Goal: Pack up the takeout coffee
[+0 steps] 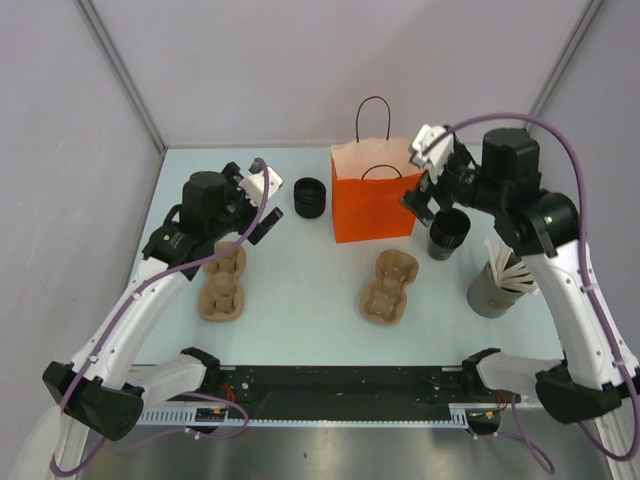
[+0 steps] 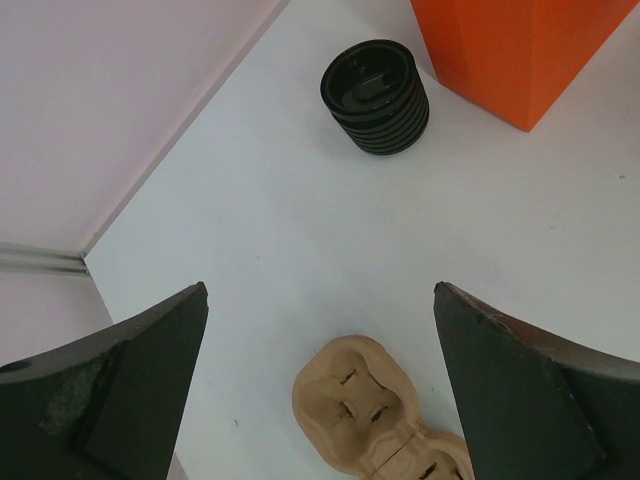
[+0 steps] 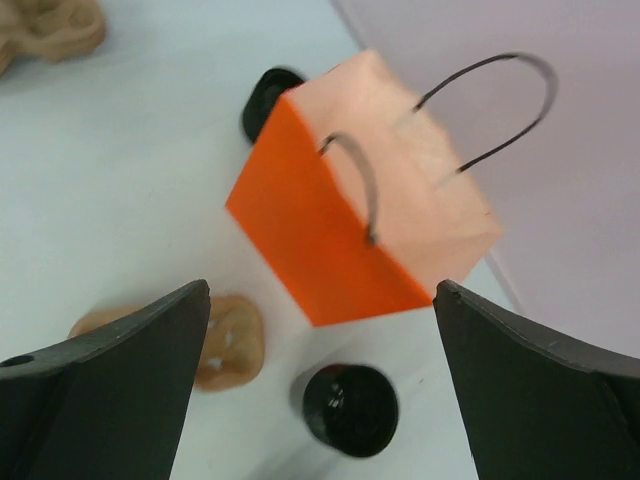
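The left gripper (image 2: 320, 300) gapes wide, empty, above the table (image 2: 300, 220). The right gripper (image 3: 320, 295) likewise, near the bag (image 3: 330, 235). Cups flank the bag: left cup (image 1: 310, 197), right cup (image 1: 449, 232), seemingly open-topped.

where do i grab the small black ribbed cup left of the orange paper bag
Take the small black ribbed cup across its ribbed side wall, under the top rim, coming from above on its left. It stands upright, and the orange paper bag sits close on its right, so that side likely lacks finger room.
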Available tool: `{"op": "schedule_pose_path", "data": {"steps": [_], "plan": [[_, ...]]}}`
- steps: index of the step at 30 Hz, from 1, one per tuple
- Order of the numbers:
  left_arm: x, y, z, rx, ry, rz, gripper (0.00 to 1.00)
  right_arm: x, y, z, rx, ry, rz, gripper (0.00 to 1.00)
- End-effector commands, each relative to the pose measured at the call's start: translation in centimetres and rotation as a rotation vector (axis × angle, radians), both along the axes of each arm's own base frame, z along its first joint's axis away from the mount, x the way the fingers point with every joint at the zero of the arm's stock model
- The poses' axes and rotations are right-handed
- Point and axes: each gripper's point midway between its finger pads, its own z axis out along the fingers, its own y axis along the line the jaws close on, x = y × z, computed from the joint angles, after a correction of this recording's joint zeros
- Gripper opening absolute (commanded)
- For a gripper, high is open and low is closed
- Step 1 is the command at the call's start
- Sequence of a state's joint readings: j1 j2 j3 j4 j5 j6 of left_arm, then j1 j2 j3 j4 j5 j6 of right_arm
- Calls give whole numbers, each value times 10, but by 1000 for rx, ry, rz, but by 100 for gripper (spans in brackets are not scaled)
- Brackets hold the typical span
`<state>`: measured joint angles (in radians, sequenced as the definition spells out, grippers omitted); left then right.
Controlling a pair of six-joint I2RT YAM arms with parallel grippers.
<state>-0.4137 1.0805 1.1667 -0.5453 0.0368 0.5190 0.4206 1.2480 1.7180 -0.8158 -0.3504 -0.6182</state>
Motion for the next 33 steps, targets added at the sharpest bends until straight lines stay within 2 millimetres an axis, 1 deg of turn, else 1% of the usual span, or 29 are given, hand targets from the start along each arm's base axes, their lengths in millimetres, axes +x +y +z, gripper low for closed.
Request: {"op": "schedule_pose_path", "data": {"steps": [1,2,3,5,6,8,9,11,12,13,15,16,17,18,19,20,21,22,23,25,26,27,29,33], "plan": [[1,4,24,-39,-46,28,100,-59,-9,-67,-139,167,164,100],[0,6,25,-38,-45,36,100,-69,-10,-84,-156,202,196,100],[1,7,29,-37,-52,38,100,-74,-9,-95,-162,236,209,100],[1,10,31,-29,-54,44,100,-80,-6,-114,-166,296,241,100],[1,10,33,-29,-58,45,100,-82,-6,-131,-178,344,246,100],[-1,13,38,-28,-68,52,100,-81,-2,-147,-180,393,257,100],[-1,14,40,-31,-70,56,100,-79,1,-162,-192,444,259,100],[-3,17,40,-37,-71,64,100,-75,4,-176,-211,481,260,100],[-5,18,41,-42,-74,68,100,-72,5,-187,-230,508,259,100],[-6,19,42,-45,-74,73,100,-70,5,-198,-244,527,252,100],[-7,21,42,-50,-80,80,100,-63,7,-214,-267,535,244,100],[-8,22,42,-54,-79,85,100,-64,7,-228,-281,564,242,100],[-8,25,43,-55,-83,91,100,-63,5,-235,-298,572,231,100],[-8,26,43,-57,-84,94,100,-62,10,-241,-307,563,239,100],[-8,27,44,-59,-88,99,100,-65,9,-256,-325,598,235,100],[-7,30,44,-60,-89,107,100,-65,9,-262,-343,602,226,100],[-7,31,45,-61,-92,110,100,-64,13,-268,-353,591,229,100],[-7,31,45,-64,-91,113,100,-64,14,-278,-369,608,223,100],[-7,33,45,-66,-92,118,100,-66,11,-289,-392,623,209,100],[-7,34,46,-69,-93,122,100,-63,16,-299,-399,617,203,100],[-7,34,46,-70,-92,125,100,-62,14,-311,-417,638,182,100],[-7,34,46,-71,-92,127,100,-57,18,-313,-414,623,176,100],[-7,35,45,-72,-91,130,100,-53,17,-324,-425,637,151,100],[-7,37,42,-73,-86,136,100,-42,18,-335,-438,626,119,100]]}}
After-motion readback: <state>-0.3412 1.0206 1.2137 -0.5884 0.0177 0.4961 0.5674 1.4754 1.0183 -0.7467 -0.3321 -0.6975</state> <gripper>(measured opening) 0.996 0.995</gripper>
